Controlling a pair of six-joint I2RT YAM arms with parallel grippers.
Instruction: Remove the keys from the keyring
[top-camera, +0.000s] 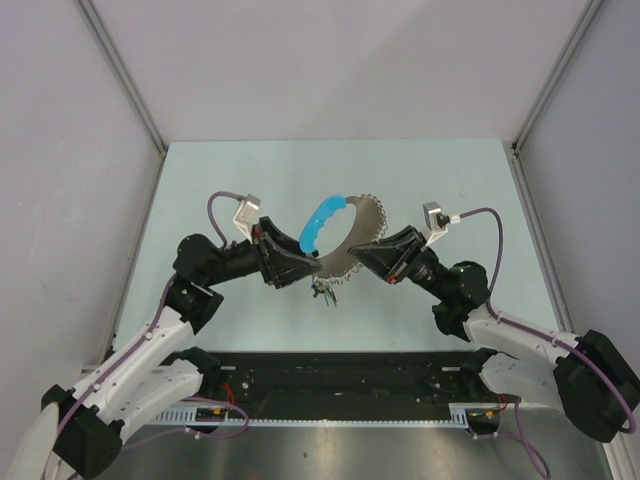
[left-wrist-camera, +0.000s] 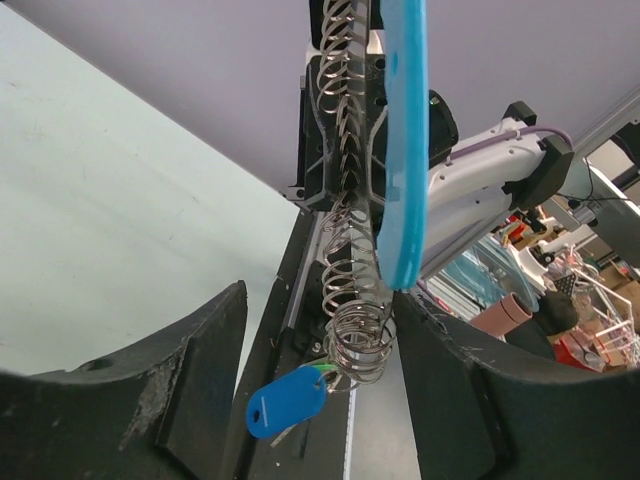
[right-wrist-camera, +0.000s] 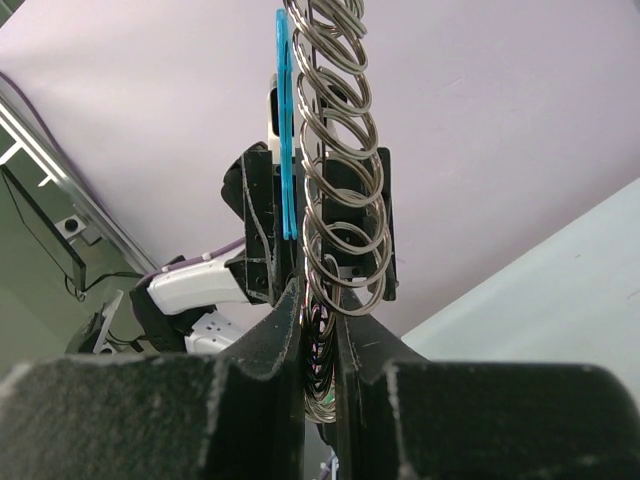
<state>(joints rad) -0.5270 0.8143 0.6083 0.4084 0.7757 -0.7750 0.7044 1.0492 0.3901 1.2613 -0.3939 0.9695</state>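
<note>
The keyring (top-camera: 352, 232) is a wide hoop of many silvery split rings with a curved light-blue plastic strip (top-camera: 321, 225) on its left side, held up above the table between both arms. A small bunch of keys (top-camera: 325, 292) hangs from its lower end. In the left wrist view the bunch shows as a bright blue tag (left-wrist-camera: 287, 400) with a thin silvery blade under it, hanging from the ring coil (left-wrist-camera: 358, 340). My left gripper (top-camera: 308, 262) (left-wrist-camera: 320, 305) stands open with the coil between its fingers. My right gripper (top-camera: 362, 256) (right-wrist-camera: 320, 300) is shut on the rings (right-wrist-camera: 340, 245).
The pale green table (top-camera: 230, 180) is walled by grey panels on three sides. A black rail with cable tracks (top-camera: 340, 380) runs along the near edge between the arm bases. Shelves with clutter (left-wrist-camera: 570, 300) show past the cell in the left wrist view.
</note>
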